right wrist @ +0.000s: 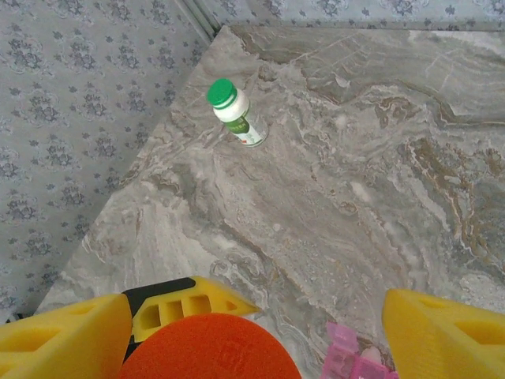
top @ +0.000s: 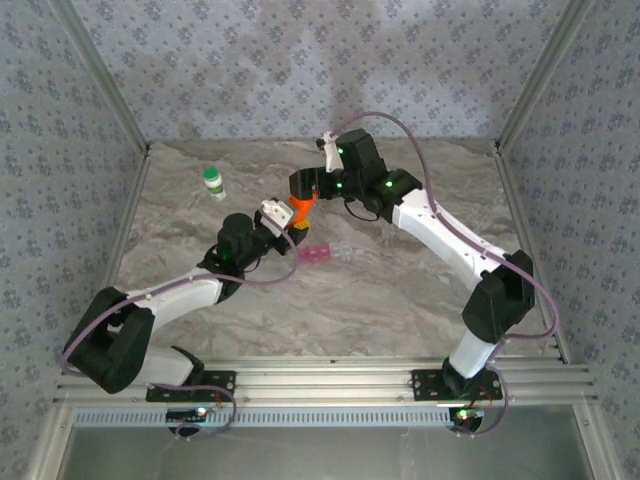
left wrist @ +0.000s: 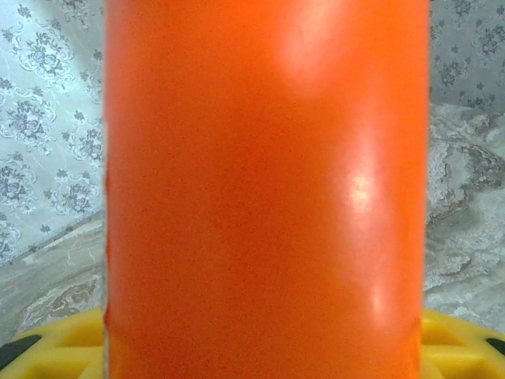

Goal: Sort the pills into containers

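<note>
Orange bottle (top: 303, 210) is being pinched by the left jaws, the right jaws are hanging spread around its cap (right wrist: 209, 347), and a crooked grab could be knocking it onto the pill box (top: 330, 252) just nearer.

The big bottle (left wrist: 268, 189) is glowing solid orange. Far left, the small bottle (right wrist: 237, 114) is wearing a green cap, and the table (top: 400, 300) is looking marbled grey.
</note>
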You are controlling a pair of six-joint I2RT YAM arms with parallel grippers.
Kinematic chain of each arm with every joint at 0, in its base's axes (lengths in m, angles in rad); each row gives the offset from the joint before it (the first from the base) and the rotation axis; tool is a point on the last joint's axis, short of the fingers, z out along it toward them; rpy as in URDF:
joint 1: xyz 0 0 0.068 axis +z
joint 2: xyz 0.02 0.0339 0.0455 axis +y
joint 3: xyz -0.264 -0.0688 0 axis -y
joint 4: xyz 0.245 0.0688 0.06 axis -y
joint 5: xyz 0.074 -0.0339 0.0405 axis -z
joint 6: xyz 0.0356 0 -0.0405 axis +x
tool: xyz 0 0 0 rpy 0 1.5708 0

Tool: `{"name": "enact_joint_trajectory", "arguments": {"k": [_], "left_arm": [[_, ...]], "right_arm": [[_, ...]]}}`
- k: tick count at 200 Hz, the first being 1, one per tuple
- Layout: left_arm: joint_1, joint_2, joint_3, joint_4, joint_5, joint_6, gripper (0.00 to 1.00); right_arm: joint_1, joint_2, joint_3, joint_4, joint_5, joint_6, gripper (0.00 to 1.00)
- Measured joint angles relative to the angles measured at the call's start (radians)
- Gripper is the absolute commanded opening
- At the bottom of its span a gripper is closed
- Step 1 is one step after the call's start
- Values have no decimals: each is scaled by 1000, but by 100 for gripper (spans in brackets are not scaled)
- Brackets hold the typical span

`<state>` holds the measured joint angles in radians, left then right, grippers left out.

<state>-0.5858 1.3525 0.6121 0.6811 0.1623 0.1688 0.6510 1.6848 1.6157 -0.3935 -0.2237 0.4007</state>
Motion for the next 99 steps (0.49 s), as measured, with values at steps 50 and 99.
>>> {"name": "enact_joint_trajectory", "arguments": {"k": [50, 99], "left_arm": [[-4, 13, 1, -8, -21, 6, 0], [-6, 18, 1, -15, -29, 6, 0]], "right_arm": [[5, 0, -39, 22, -31, 44, 66], [14, -7, -83, 85, -53, 90, 45]]}}
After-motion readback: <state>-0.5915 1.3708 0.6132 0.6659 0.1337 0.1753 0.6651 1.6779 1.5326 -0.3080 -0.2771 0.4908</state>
